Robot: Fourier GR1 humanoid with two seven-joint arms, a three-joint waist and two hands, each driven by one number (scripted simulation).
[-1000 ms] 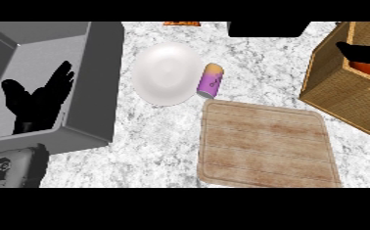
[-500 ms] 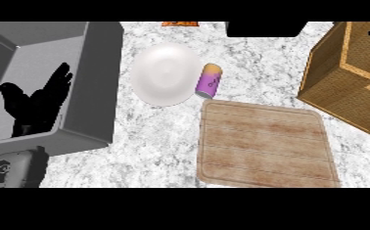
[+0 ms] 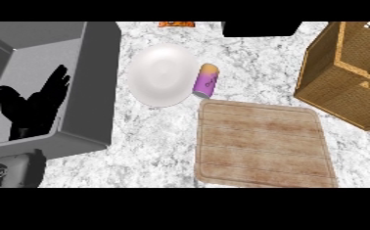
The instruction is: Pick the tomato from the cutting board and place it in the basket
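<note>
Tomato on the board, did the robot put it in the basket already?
The cutting board is bare, so the tomato is off it. No tomato shows anywhere, and the inside of the basket is mostly hidden, so I cannot tell if it landed there. Nothing is being carried: the left hand rests open at the left, and the right hand is out of view. Probably done or nearly.

White-grey marbled counter top (image 3: pixel 245 72), grey open box standing at its left, even flat light
</note>
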